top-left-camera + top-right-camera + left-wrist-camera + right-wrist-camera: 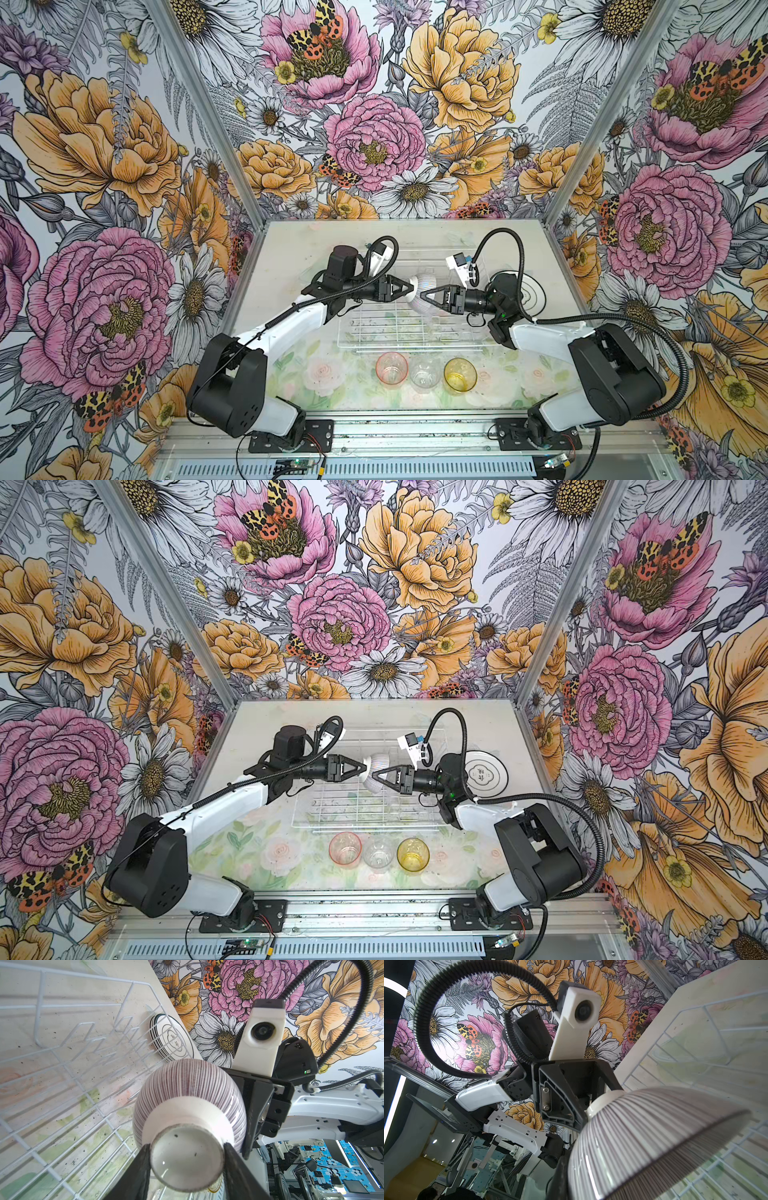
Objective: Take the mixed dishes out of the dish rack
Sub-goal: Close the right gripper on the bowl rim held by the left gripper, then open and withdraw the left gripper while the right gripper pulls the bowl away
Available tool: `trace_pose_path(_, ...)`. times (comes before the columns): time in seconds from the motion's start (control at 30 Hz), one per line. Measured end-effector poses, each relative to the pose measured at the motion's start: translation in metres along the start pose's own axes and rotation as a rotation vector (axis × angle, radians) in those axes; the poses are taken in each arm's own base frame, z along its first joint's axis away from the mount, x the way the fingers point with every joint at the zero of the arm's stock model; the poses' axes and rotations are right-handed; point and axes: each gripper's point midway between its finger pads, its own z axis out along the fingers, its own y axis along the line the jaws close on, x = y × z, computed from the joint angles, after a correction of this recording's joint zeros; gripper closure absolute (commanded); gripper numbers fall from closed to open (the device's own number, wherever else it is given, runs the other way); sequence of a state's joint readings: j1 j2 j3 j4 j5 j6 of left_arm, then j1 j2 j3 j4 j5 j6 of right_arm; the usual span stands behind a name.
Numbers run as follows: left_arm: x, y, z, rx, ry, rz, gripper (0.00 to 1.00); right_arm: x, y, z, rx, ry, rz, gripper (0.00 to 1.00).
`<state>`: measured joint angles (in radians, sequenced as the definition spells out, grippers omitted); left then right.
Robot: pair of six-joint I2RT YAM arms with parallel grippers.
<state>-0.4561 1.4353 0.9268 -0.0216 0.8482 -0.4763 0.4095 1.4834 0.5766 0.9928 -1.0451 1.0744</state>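
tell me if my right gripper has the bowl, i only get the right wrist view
observer: In a top view the right gripper is shut on the rim of the striped bowl, over the dish rack.
operator: any plates left in there
observer: None visible; the plates sit stacked on the table, right of the rack.
operator: and the tumblers
observer: All three tumblers stand upright in a row in front of the rack.

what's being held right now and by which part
The striped bowl, over the dish rack, is held by both claws: the left claw grips its round foot from both sides, and the right claw is shut on its rim.
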Motion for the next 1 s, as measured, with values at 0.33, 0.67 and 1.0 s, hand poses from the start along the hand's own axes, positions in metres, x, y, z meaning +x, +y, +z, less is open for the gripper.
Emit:
trace_pose_path(0.33,0.009,0.002,0.003,-0.021,0.029,0.006,0.25,0.002,-0.002,0.000,0.007,0.009,0.027,1.00)
trace_pose_path(0.67,0.004,-0.009,-0.014,-0.051,-0.001,0.057,0.17,0.013,-0.016,-0.001,0.064,0.041,0.085,1.00)
trace_pose_path(1.0,-0.020,-0.007,-0.067,-0.216,-0.136,0.096,0.17,-0.006,0.004,0.000,0.235,0.099,-0.068,1.00)
